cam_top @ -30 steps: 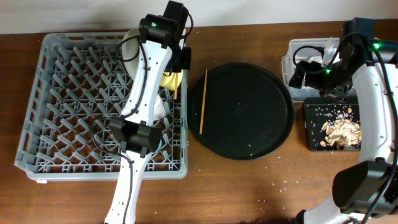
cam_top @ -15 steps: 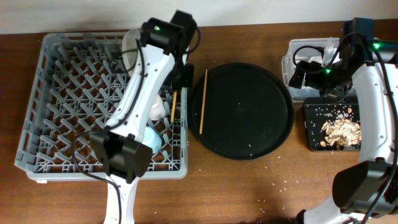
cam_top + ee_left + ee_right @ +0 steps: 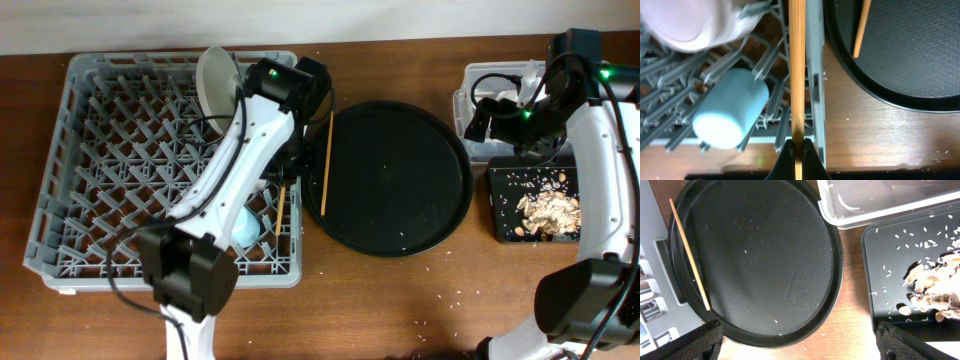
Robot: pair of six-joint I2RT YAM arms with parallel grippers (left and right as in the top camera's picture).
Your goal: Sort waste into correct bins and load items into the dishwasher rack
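Note:
My left gripper is shut on a thin wooden chopstick and holds it over the right edge of the grey dishwasher rack. The second chopstick lies on the round black tray. In the rack, the pale plate stands upright, and a light blue cup and a pink cup lie among the pegs. The yellow bowl is hidden. My right gripper is open and empty near the bins.
The clear tub stands at the back right. The flat black tray in front of it holds beige food scraps. A few crumbs lie on the wooden table.
My left arm has moved toward the front along the rack's right edge with the chopstick, uncovering the plate. The right arm has not moved.

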